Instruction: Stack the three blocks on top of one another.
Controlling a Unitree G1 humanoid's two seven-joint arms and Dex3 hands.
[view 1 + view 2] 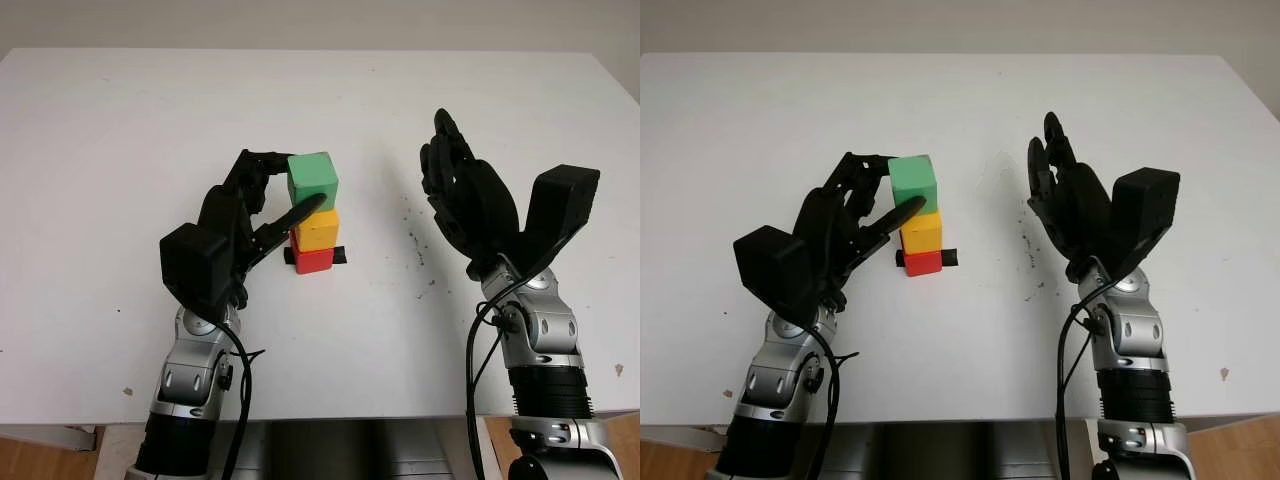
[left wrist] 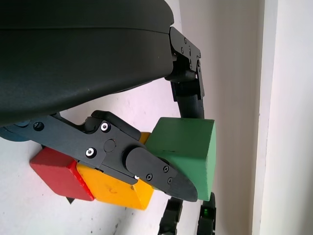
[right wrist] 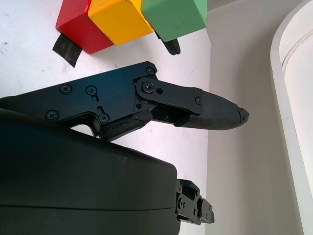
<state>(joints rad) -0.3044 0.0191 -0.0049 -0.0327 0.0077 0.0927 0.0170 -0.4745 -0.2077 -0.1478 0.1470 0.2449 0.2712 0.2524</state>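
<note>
Left hand [image 1: 262, 205] grips green block [image 1: 312, 180] atop yellow block [image 1: 316, 229], red block [image 1: 313, 260] at bottom w/ black tape [image 1: 340, 257]. Right hand [image 1: 468, 200] open, off to the side.

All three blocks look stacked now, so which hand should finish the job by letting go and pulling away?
The left hand. Its fingers are closed on the green block, which sits atop the yellow block and red block. The right hand is open, off to the right, touching nothing.
</note>
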